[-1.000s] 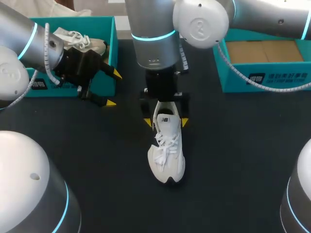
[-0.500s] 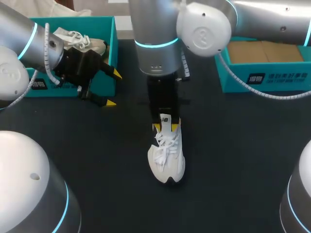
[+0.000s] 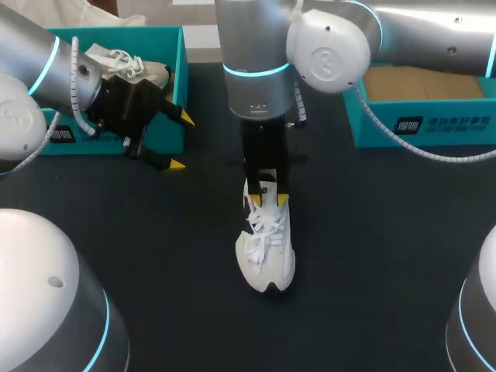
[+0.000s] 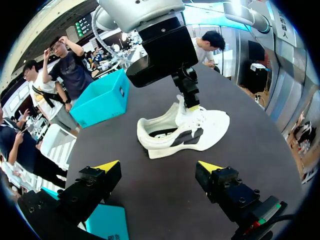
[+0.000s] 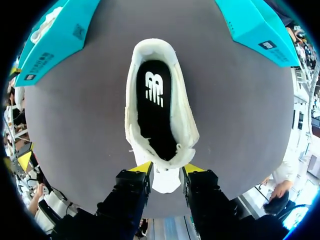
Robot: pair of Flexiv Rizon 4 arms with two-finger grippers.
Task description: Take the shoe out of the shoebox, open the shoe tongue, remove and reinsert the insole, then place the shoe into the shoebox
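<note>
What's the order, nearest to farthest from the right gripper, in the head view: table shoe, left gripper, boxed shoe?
1. The table shoe, its tongue between the right gripper's fingers.
2. The left gripper, apart, to its left.
3. The boxed shoe, far-left corner.

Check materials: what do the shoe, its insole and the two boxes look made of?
Shoe: white upper, probably synthetic fabric, matte, with woven laces. Insole: black foam or fabric, matte, white print. Left box and right box: teal printed cardboard, seemingly; the right one's inside is bare brown board.
</note>
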